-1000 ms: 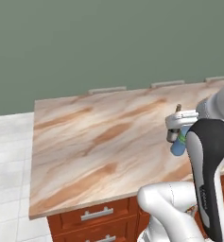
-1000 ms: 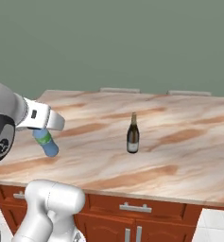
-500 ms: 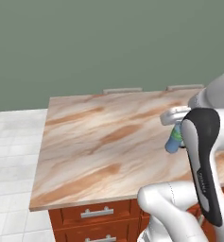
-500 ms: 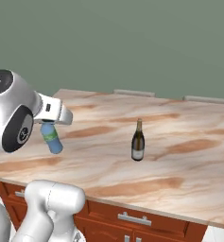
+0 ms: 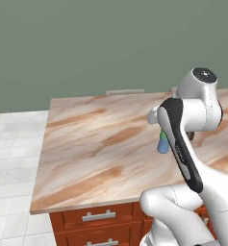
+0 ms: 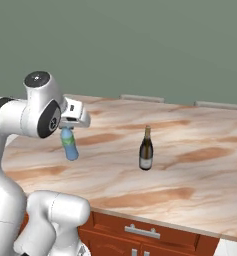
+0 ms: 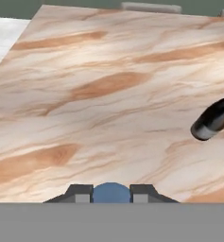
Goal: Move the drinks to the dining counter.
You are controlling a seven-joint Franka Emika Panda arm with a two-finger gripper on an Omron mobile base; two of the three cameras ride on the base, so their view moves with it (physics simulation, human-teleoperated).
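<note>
My gripper (image 6: 67, 129) is shut on the top of the blue plastic bottle (image 6: 69, 145), which hangs above the dining counter (image 6: 190, 165) with its green band showing. In the left base view the blue bottle (image 5: 162, 142) peeks out beside the arm's forearm. In the hand view the bottle's blue cap (image 7: 111, 194) sits between the two dark fingertips (image 7: 80, 193). The dark wine bottle (image 6: 146, 149) stands upright on the counter, to the right of the held bottle. Its base (image 7: 212, 120) shows at the right of the hand view.
The counter's beige-brown veined top (image 5: 101, 144) stretches wide under the hand. Reddish-brown drawers with silver handles (image 6: 143, 231) line its near side. White floor tiles (image 5: 9, 144) lie to the left of the counter. A grey-green wall (image 5: 86, 43) stands behind.
Both base views have shifted as the base drove along the counter. The arm has swung the held blue bottle further in over the marble top, nearer the wine bottle.
</note>
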